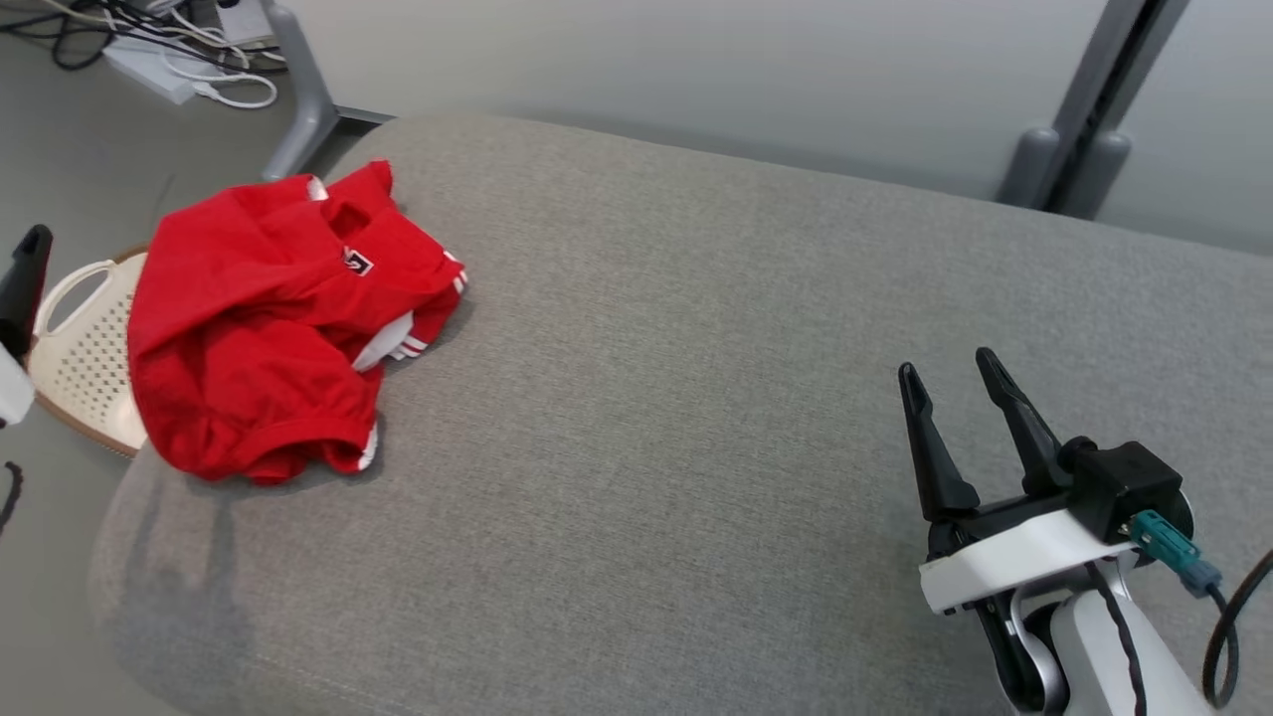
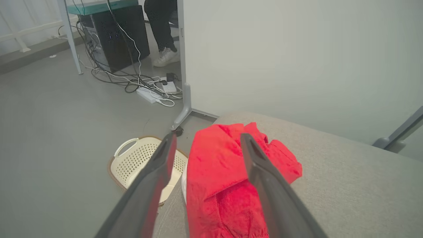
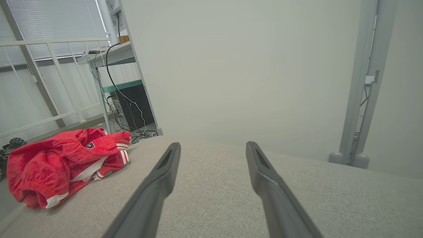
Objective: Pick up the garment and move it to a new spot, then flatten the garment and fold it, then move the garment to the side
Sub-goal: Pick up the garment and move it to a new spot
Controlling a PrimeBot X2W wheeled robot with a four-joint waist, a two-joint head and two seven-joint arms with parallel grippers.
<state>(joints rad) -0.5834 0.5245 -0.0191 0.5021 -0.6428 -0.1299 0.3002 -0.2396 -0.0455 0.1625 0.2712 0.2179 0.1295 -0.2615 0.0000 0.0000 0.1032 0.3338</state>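
Note:
A crumpled red garment (image 1: 269, 328) with white trim and a small dark logo lies bunched at the left end of the grey padded table (image 1: 696, 398), spilling over its left edge. My right gripper (image 1: 955, 373) stands open over the table's right front, far from the garment, with nothing between its fingers. Its wrist view has the garment (image 3: 62, 165) at the far left and its own gripper (image 3: 213, 147) open above bare fabric. In the left wrist view my left gripper (image 2: 206, 138) is open above the garment (image 2: 231, 178), apart from it. A dark fingertip (image 1: 30, 264) of the left gripper shows at the head view's left edge.
A cream perforated basket (image 1: 85, 363) stands on the floor beside the table's left end, also seen as the basket (image 2: 138, 162). Cables and a power strip (image 2: 148, 91) lie on the floor behind. A person's legs (image 2: 162, 33) stand by a dark computer case. A grey panel wall (image 1: 696, 70) backs the table.

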